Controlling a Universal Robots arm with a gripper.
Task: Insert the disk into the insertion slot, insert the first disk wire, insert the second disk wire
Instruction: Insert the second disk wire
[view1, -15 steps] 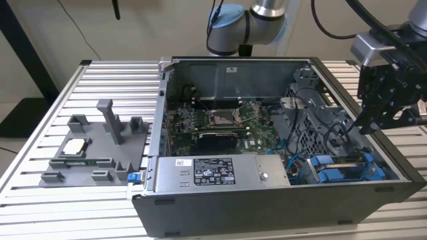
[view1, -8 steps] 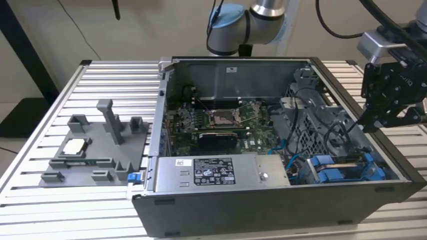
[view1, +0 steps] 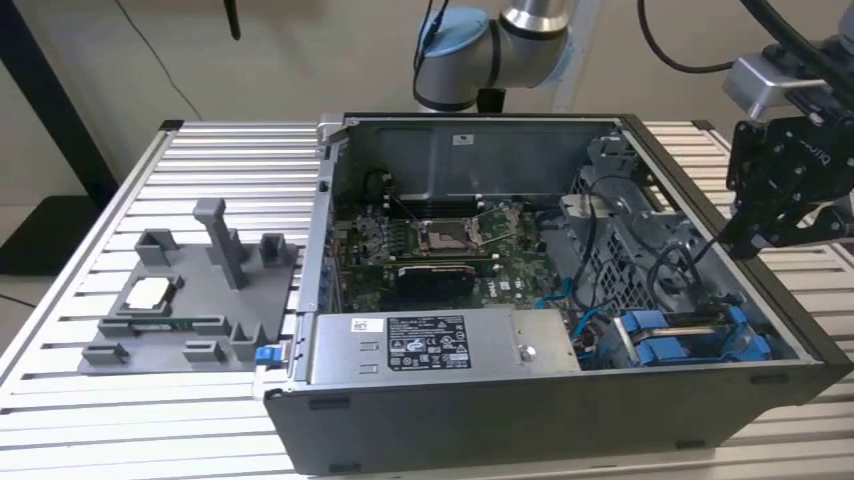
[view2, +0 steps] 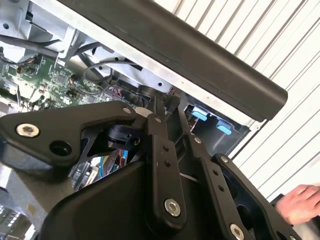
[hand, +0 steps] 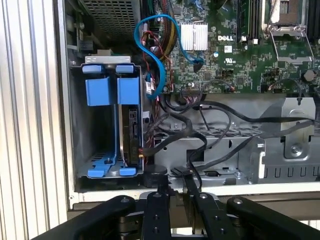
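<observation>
The insertion slot (hand: 80, 125) is the grey metal bay with blue plastic pieces (hand: 97, 91) in the case corner; in the exterior view the insertion slot (view1: 687, 338) sits at the case's front right. The disk (hand: 133, 131) stands on edge inside it, a dark slab under a blue carrier tab (hand: 128, 90). Black wires (hand: 200, 131) lie loose beside the bay, and one runs up to the disk's edge (hand: 144, 152); I cannot tell if it is plugged in. My gripper (view1: 745, 243) hangs above the case's right wall, part open with nothing visible between its fingers (hand: 160, 192).
A grey labelled power supply box (view1: 427, 345) lies along the case front. The grey fixture tray (view1: 187, 300) stands on the slatted table at the exterior view's left. A blue cable (hand: 150, 50) loops over the motherboard (hand: 240, 55). A person's hand (view2: 300, 204) shows beside the gripper.
</observation>
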